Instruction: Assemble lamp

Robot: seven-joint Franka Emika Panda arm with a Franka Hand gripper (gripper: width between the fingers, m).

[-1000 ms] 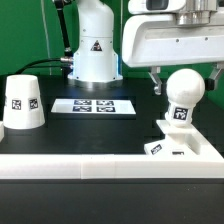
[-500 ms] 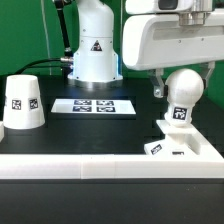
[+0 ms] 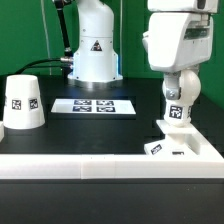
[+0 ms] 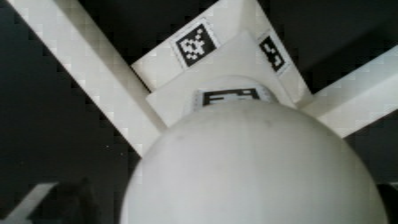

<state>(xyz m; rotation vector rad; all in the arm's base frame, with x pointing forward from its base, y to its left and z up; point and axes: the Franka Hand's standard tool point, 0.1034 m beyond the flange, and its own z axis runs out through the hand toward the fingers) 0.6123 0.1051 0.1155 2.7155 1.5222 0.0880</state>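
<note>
The ball-shaped bulb (image 3: pixel 181 100) stands on the low angular base (image 3: pixel 180 143) at the exterior view's right, its tag facing the camera. My gripper (image 3: pixel 181 90) reaches down over the bulb's top with a finger (image 3: pixel 164 90) beside the ball. It looks open, with a gap to the bulb. In the wrist view the bulb (image 4: pixel 231 165) fills the picture below the gripper (image 4: pixel 222 215), with the tagged base (image 4: pixel 222 60) beyond it. The cup-like shade (image 3: pixel 22 103) stands mouth down at the exterior view's left.
The marker board (image 3: pixel 92 105) lies flat in the middle of the table. A long white rail (image 3: pixel 100 163) runs along the front edge and up the right side. The robot's white pedestal (image 3: pixel 92 45) stands at the back.
The gripper has turned about an eighth of a turn around its vertical axis over the bulb and now shows its narrow side. The bulb has shifted slightly left; the base and shade have not moved.
</note>
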